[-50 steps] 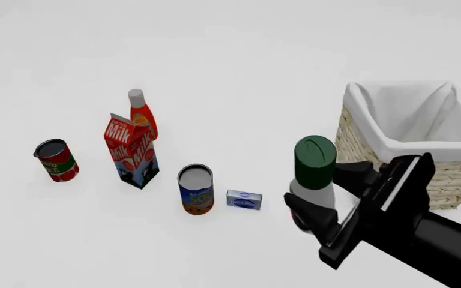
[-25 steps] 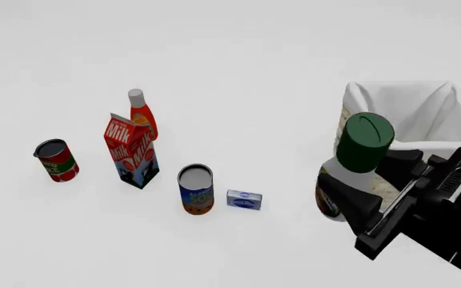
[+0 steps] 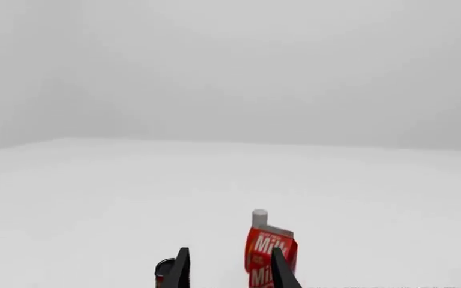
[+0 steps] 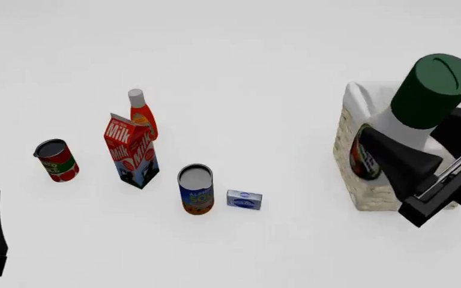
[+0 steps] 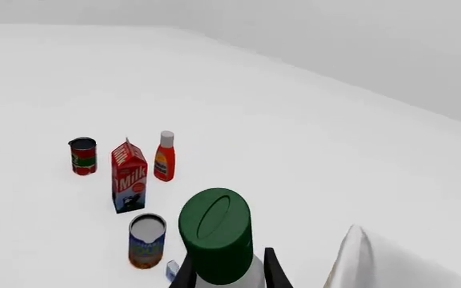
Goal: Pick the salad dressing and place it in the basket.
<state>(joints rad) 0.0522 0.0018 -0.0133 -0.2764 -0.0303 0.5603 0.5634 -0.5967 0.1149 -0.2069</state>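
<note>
We've got the salad dressing clamped in the right gripper, up beside the basket; we should clear the rim first. Left gripper hangs parted, holding nothing

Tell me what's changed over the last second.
The right gripper, shut on the salad dressing, has carried it up and to the right, from table level to in front of the basket near corner. The left arm has entered at the front view's lower left. Milk carton, cans and red-orange bottle stayed put.
</note>
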